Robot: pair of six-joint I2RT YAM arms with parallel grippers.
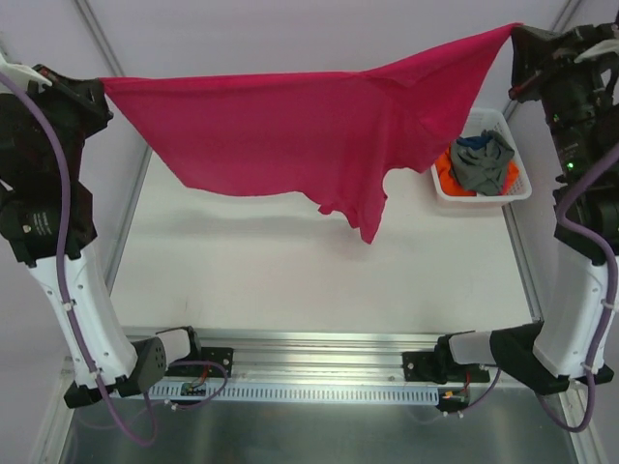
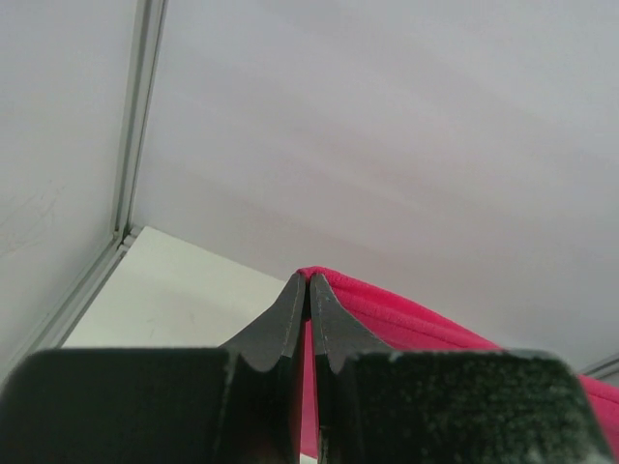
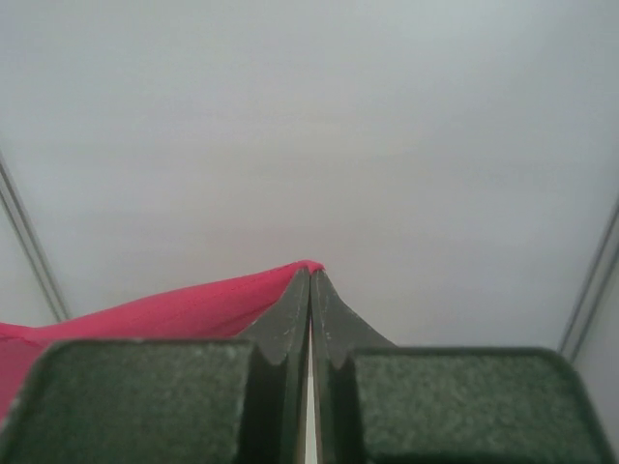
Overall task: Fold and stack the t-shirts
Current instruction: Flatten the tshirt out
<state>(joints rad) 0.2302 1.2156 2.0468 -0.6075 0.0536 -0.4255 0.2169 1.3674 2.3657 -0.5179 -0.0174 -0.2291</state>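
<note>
The left gripper [image 2: 308,282] and right gripper [image 3: 310,275] each have their 2 fingers pinched tight on an end of the pink t-shirt [image 1: 290,130], probably so it hangs spread out for folding. It is stretched in the air above the table [image 1: 271,280]. Both arms reach high and wide apart. The other shirts [image 1: 482,162] lie in the basket [image 1: 481,197].

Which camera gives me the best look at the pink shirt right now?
Top external: the pink t-shirt hangs spread above the table, stretched between the left pincer and right pincer, lower hem sagging. Each wrist view shows only a sliver of pink cloth pinched in its shut pincer.
</note>
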